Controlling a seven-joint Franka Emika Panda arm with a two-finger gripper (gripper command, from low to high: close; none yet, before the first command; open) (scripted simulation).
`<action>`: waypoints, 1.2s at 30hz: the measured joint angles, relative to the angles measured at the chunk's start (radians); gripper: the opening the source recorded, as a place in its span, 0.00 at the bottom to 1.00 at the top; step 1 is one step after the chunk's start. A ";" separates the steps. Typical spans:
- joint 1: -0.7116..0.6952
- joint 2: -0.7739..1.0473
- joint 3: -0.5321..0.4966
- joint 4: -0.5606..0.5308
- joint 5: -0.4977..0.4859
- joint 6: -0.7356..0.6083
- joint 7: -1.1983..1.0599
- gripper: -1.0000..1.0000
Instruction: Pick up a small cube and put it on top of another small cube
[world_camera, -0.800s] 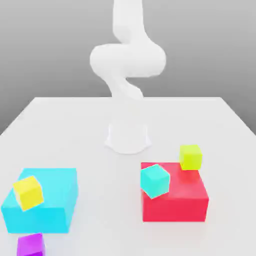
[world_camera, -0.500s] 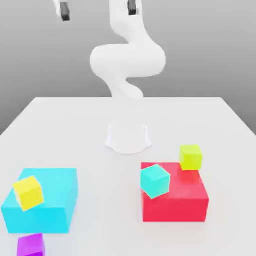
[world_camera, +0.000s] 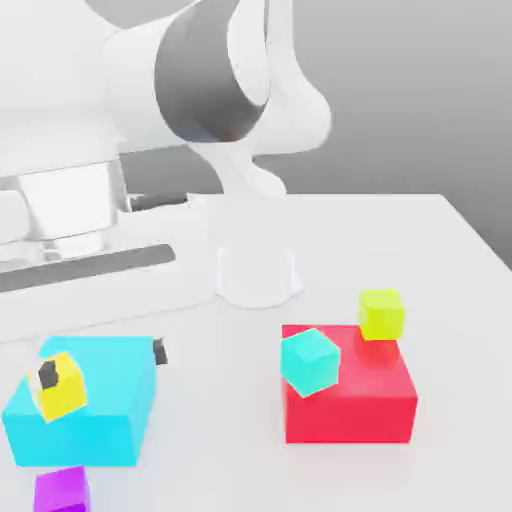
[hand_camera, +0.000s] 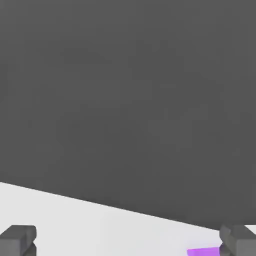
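On the white tabletop (world_camera: 440, 240) the tool (world_camera: 102, 364) hangs with its jaws wide apart and empty over the big cyan block (world_camera: 95, 405), which carries a yellow cube (world_camera: 62, 388). The small purple cube (world_camera: 62, 491) sits on the tabletop just in front of that block. The lime cube (world_camera: 381, 313) stands on the red block (world_camera: 350, 390), a teal cube (world_camera: 309, 360) at the block's corner.

The small cube (world_camera: 61, 492) is glossy purple and sits on the white table at the bottom left of the exterior view, partly cut by the frame's lower edge. The other small cube (world_camera: 381, 314), lime yellow-green, rests upright at centre right, well apart from it.
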 joint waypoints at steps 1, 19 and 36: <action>-0.009 0.032 -0.001 0.001 0.001 0.010 -0.021 0.50; -0.141 0.416 0.058 0.047 0.028 0.220 -0.206 0.00; 0.127 -0.087 0.176 -0.245 -0.030 -0.035 -0.134 0.00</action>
